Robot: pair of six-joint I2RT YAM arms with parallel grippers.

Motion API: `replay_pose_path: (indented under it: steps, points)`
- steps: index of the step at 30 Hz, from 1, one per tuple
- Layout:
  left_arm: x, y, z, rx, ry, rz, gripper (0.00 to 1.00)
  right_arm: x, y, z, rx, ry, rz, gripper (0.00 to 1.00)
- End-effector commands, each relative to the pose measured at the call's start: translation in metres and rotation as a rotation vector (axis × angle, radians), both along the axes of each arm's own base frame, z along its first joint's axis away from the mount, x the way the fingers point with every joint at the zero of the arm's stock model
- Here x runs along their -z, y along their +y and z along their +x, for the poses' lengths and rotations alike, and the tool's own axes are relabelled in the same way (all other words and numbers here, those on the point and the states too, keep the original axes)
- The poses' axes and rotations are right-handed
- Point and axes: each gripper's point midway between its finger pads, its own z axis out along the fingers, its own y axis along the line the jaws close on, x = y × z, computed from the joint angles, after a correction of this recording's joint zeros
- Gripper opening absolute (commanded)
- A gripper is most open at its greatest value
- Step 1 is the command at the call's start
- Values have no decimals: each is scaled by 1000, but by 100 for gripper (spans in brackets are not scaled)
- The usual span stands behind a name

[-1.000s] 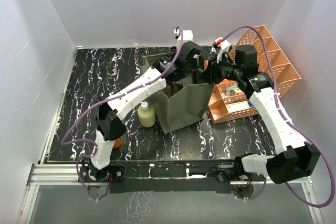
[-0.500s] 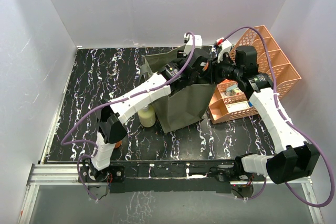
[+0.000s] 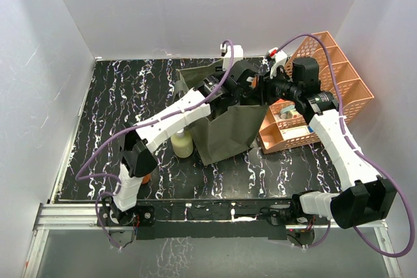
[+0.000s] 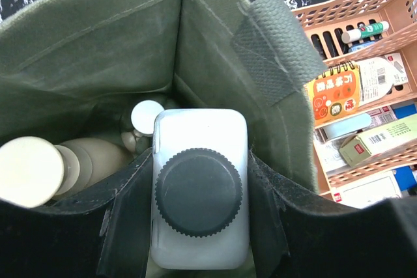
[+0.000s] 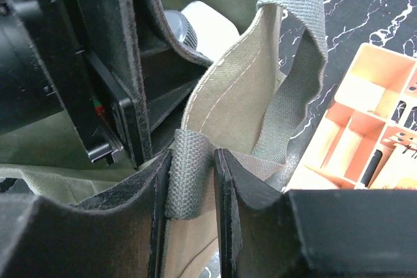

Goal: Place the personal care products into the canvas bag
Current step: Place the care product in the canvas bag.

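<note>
Inside the canvas bag (image 4: 98,43), the left jaws pinch a dark-capped white bottle (image 4: 200,190), fabric walls close on both sides, other bottles (image 4: 29,170) below. The right jaws straddle the strap handle (image 5: 189,180) at the rim; grip unclear.

We are looking down at a black table (image 3: 117,102) veined with white, and it is carrying four things directly. The canvas bag (image 3: 228,136) is standing upright around the middle, its mouth gaping open. A pale yellow bottle (image 3: 182,143) is standing just left of the bag, on its near side, close against the fabric. A small orange thing (image 3: 147,177) is lying toward the near left, mostly hidden from us. The orange lattice trays (image 3: 342,86) are sitting on the right, stretching toward the far right corner, the nearest tray just beside the bag.
</note>
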Motion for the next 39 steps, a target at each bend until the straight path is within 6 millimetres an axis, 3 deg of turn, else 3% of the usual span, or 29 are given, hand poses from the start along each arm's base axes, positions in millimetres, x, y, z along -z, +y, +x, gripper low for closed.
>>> replay_pose_path:
  steps: [1, 10, 22, 32, 39]
  points:
    - [-59, 2, 9, -43, -73, -219, 0, -20, 1, -1, -13, -83, 20, 33]
    - [-43, 5, 25, -87, -60, -209, 0, -17, 5, -6, -50, -77, 30, 34]
    - [-1, 1, 44, -70, 10, -172, 0, -17, 8, -10, -77, -79, 35, 34]
    - [42, 10, 54, -67, 69, -161, 0, -15, 7, -12, -77, -84, 28, 34]
    - [63, 6, 58, -17, 81, -136, 5, -14, 6, -13, -78, -84, 26, 34]
